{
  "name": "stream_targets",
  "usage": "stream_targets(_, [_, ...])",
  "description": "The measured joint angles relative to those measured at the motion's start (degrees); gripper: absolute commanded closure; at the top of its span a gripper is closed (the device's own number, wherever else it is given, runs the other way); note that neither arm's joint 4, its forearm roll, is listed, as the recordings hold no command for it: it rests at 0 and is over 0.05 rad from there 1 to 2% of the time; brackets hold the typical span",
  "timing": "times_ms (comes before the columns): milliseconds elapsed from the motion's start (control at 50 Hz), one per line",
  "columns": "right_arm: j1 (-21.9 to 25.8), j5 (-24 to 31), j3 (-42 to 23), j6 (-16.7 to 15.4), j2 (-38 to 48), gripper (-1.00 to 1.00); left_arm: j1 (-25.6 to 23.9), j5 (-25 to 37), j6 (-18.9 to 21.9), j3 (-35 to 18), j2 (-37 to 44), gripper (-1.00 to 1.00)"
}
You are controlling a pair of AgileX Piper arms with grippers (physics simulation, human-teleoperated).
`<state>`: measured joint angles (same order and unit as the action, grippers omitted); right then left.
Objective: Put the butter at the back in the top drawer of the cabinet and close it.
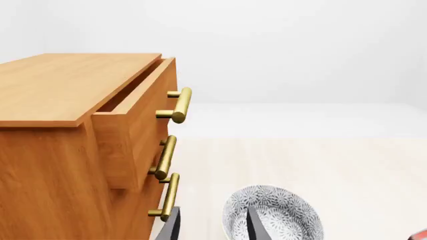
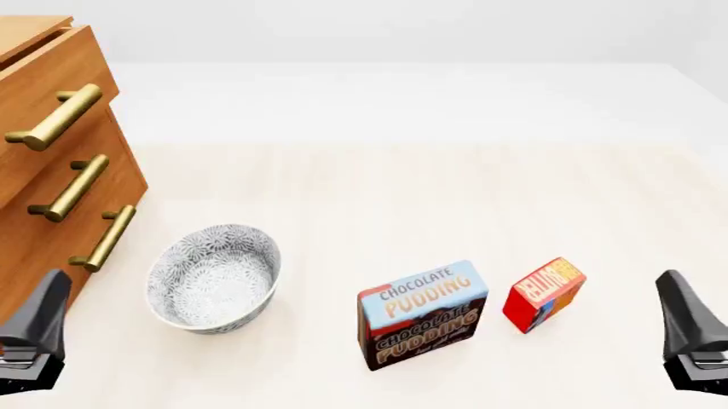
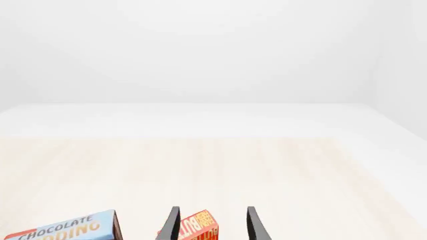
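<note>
The butter (image 2: 544, 294), a small red box, stands on the table at the front right, just right of the pudding box. In the right wrist view the butter (image 3: 199, 227) shows beyond and between the fingers of my open right gripper (image 3: 213, 225), apart from them. In the front view the right gripper (image 2: 686, 328) hangs at the lower right edge. The cabinet (image 2: 17, 30) stands at the far left, and its top drawer (image 1: 133, 120) is pulled partly out with a gap showing inside. My left gripper (image 1: 212, 227) is open and holds nothing, near the cabinet's front corner.
A patterned grey bowl (image 2: 214, 277) sits in front of the cabinet, ahead and to the right of my left gripper (image 2: 37, 328). A blue-and-brown chocolate pudding box (image 2: 421, 313) stands between the bowl and the butter. Brass bar handles (image 1: 179, 105) stick out from all three drawers.
</note>
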<state>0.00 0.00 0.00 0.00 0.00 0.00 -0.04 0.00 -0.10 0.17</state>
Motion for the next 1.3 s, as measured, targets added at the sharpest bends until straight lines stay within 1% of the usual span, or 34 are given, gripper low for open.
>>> stream_targets(500, [0.0,0.0,0.0,0.0,0.0,-1.0,0.0,-0.39,0.28,-0.2,0.21,-1.0])
stream_targets(620, [0.0,0.0,0.0,0.0,0.0,-1.0,-0.3,-1.4,4.09,-1.73,0.06,-1.0])
stream_targets(760, [0.0,0.0,0.0,0.0,0.0,-1.0,-1.26,-1.12,7.51,-4.03,-0.05,-1.0])
stream_targets(1060, [0.0,0.0,0.0,0.0,0.0,-1.0,-3.95,2.61,14.47,-9.24,-0.13,-1.0])
stream_targets(1300, [0.0,0.0,0.0,0.0,0.0,-1.0,-6.32,5.43,21.96,-12.72,0.71,-1.0])
